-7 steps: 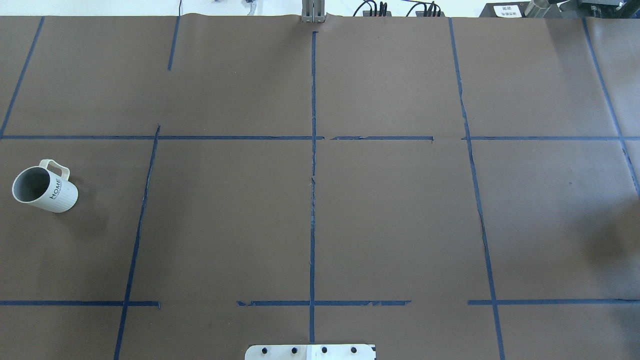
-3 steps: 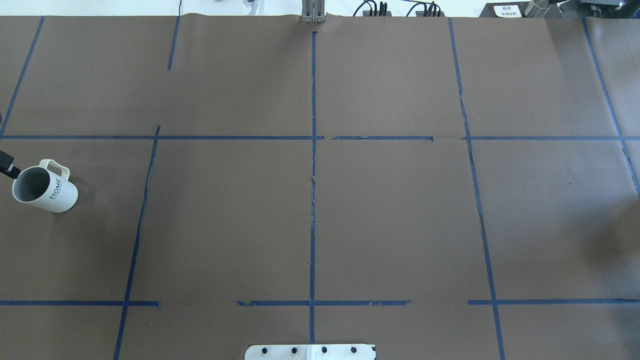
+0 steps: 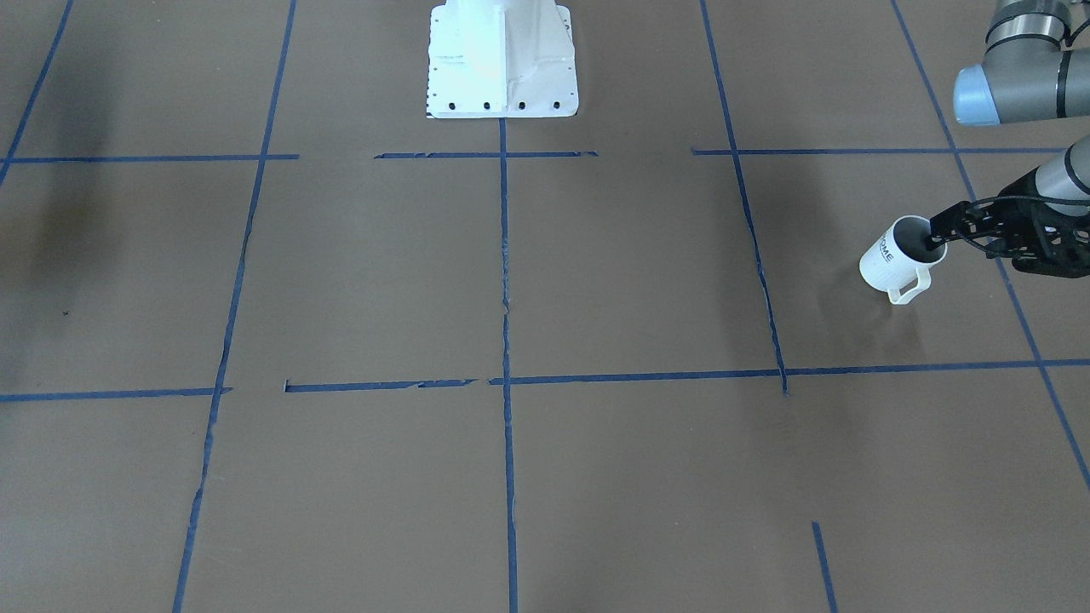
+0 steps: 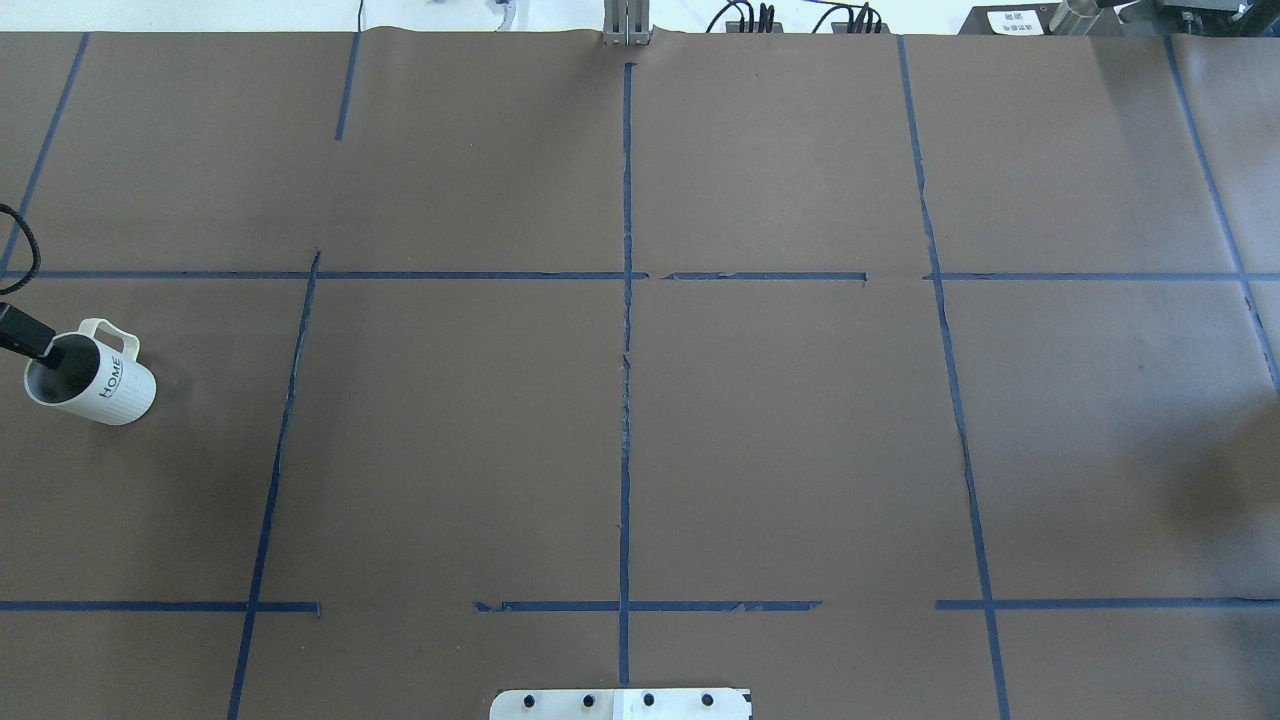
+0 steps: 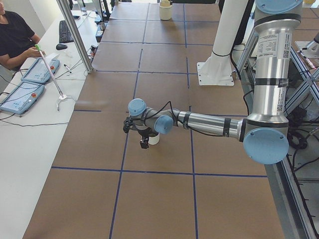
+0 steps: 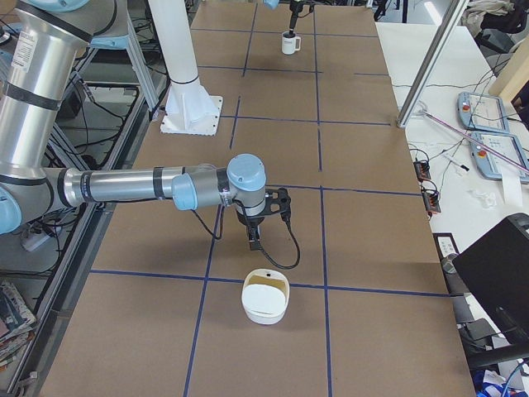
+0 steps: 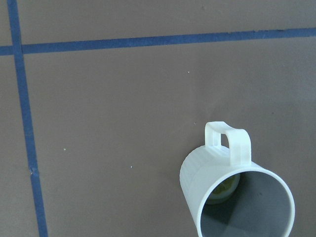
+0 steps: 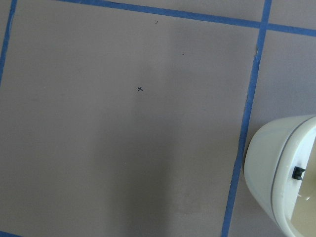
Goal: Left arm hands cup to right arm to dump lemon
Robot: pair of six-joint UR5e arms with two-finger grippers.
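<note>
The cup [image 4: 110,385] is a white mug lettered HOME. It stands at the table's far left with its handle pointing away from the robot, and also shows in the front view [image 3: 890,260]. The lemon [image 7: 224,190] lies inside it, partly hidden by the rim. My left gripper [image 3: 941,234] hangs over the mug's mouth at its rim and looks open; one black finger [image 4: 30,335] reaches in from the left edge. My right gripper [image 6: 256,240] hangs low over the table far off to the right. The right-side view shows it, and it is open.
A cream lidded container [image 6: 264,298] sits just in front of the right gripper, also in the right wrist view [image 8: 284,182]. The white robot base [image 3: 502,60] stands mid-table at the robot's side. Operators' tablets [image 5: 20,92] lie on a side bench.
The left gripper's finger has come in from the left edge and moved over the mug's mouth. The mug has not moved.
</note>
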